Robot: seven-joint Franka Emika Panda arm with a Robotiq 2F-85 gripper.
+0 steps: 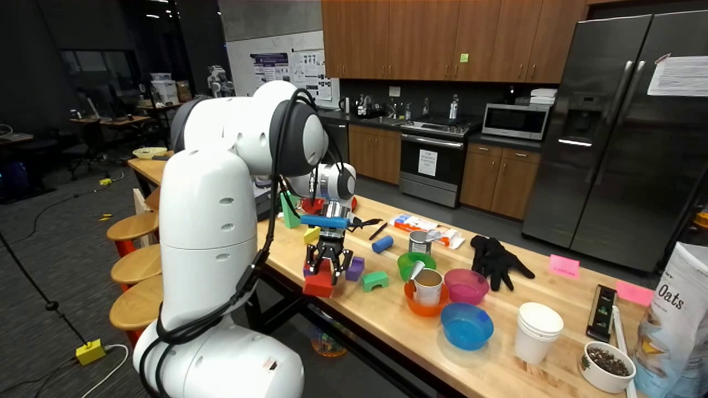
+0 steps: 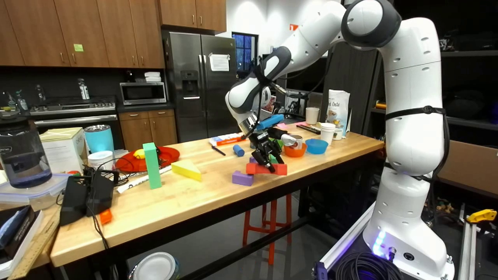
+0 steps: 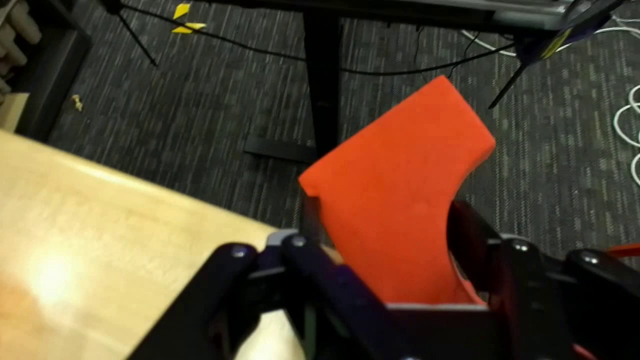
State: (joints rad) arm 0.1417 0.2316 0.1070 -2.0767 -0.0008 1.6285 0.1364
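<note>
Near the edge of the table (image 2: 175, 198), the gripper (image 3: 385, 220) holds a bright red block (image 3: 400, 155), one side scooped inward.

1. The red block (image 3: 400, 200) is showing plain, bright orange-red at the centre of the wrist view.
2. The fingers (image 3: 340, 295), low in that frame, are appearing black.
3. The worktop (image 3: 150, 240), lower left there, is displaying pale honey-coloured wood; the carpet (image 3: 200, 100), upper left, is carrying dark grey with fine streaks.
4. Right of centre in an exterior view, the green bowl (image 1: 406, 270), pink bowl (image 1: 466, 292), orange bowl (image 1: 426, 312) and blue bowl (image 1: 467, 336) are showing vivid tints.
5. Left of centre in an exterior view, the tall block (image 2: 152, 166) is showing mint green and the wedge (image 2: 186, 169) yellow.
6. The arm (image 2: 414, 77), upper right there, is showing white with dark grey joint bands.
</note>
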